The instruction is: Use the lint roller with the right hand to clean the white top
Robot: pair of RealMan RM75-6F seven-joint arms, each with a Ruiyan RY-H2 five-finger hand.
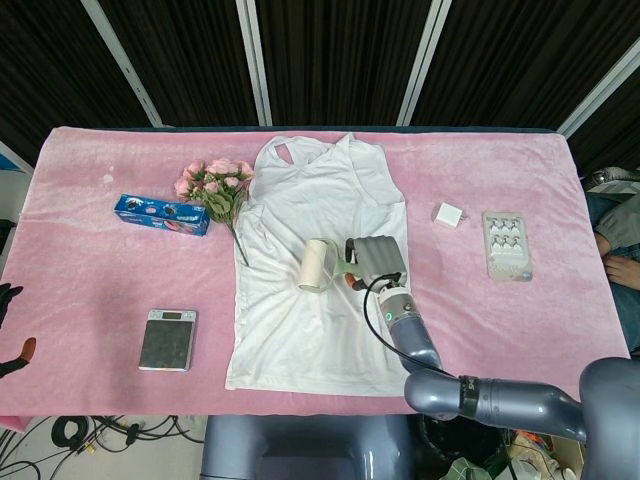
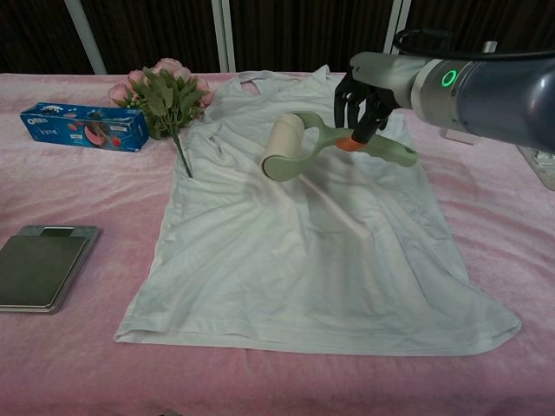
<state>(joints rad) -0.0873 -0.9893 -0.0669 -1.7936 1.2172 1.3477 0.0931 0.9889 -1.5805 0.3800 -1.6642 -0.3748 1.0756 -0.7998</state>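
The white top (image 1: 320,300) (image 2: 295,260) lies flat on the pink table cover, neck toward the far side. My right hand (image 1: 376,258) (image 2: 364,104) grips the green handle of the lint roller (image 1: 320,265) (image 2: 286,146) above the top's upper middle. The cream roll points to the left and sits low over the fabric; whether it touches the cloth is unclear. At the far left edge of the head view only a dark bit of my left hand (image 1: 8,296) shows, off the table; its fingers cannot be read.
A bunch of pink flowers (image 1: 215,187) (image 2: 160,91) lies by the top's left shoulder, with a blue cookie box (image 1: 161,214) (image 2: 85,126) beside it. A grey scale (image 1: 167,339) (image 2: 42,267) sits front left. A white adapter (image 1: 448,214) and a blister pack (image 1: 506,243) lie at the right.
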